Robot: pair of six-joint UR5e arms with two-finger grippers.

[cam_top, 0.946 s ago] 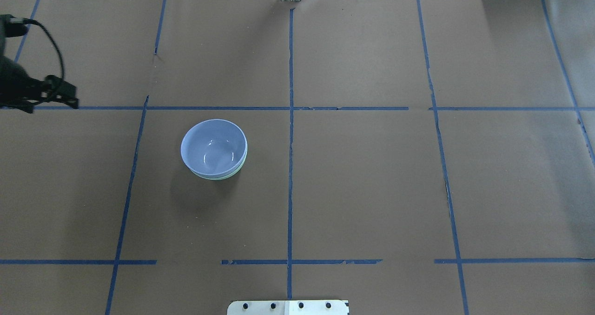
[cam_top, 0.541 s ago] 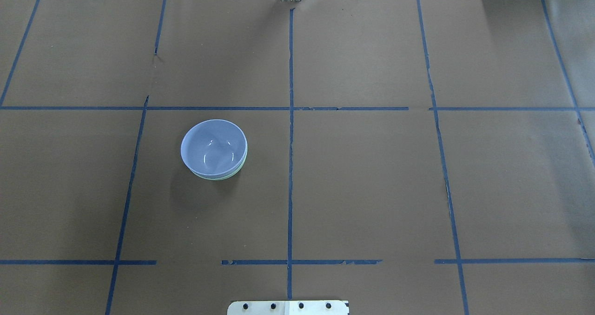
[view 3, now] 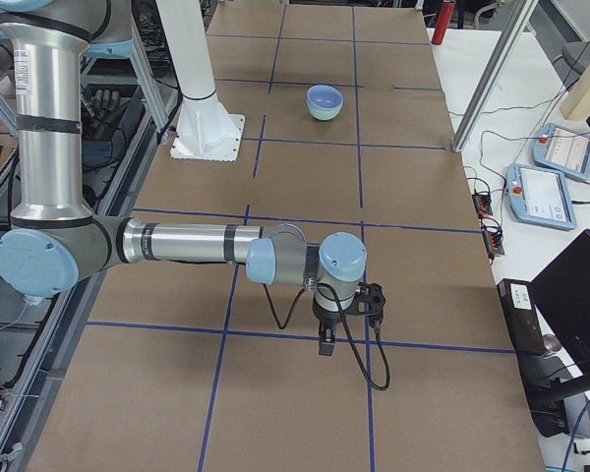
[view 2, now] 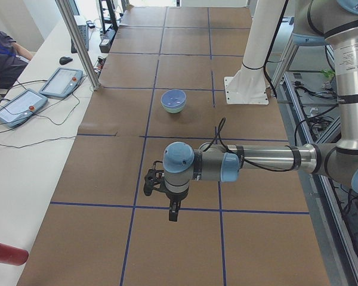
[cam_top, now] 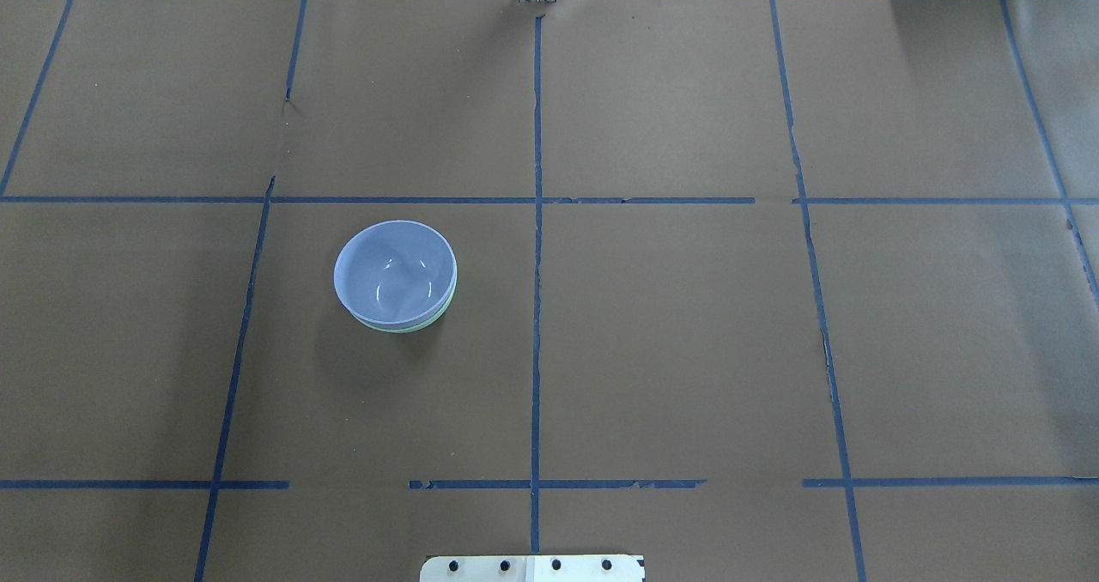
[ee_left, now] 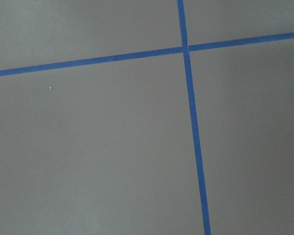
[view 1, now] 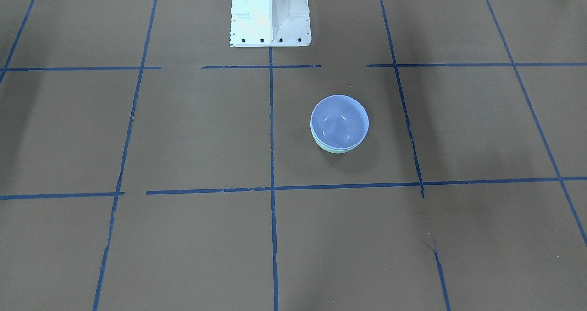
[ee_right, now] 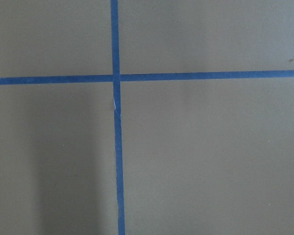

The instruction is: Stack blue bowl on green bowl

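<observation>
The blue bowl (cam_top: pixel 393 269) sits nested inside the green bowl (cam_top: pixel 414 328), left of the table's centre line. Only a thin mint rim of the green bowl shows below it. The stack also shows in the front-facing view, blue bowl (view 1: pixel 339 120) over green bowl (view 1: pixel 337 149). My left gripper (view 2: pixel 174 211) shows only in the exterior left view, pointing down over bare table, far from the bowls. My right gripper (view 3: pixel 326 344) shows only in the exterior right view, also pointing down and far from the bowls. I cannot tell whether either is open or shut. Both wrist views show only brown paper and blue tape.
The white robot pedestal (view 1: pixel 269 13) stands at the table's robot side. Brown paper with blue tape lines (cam_top: pixel 537 221) covers the table. Two tablets (view 2: pixel 59 82) and an aluminium post (view 2: pixel 77 42) are at the operators' side, where a person sits.
The left arm's black wrist, seen at the overhead view's left edge 0.9 s ago, has left that view. The bowls have not moved.
</observation>
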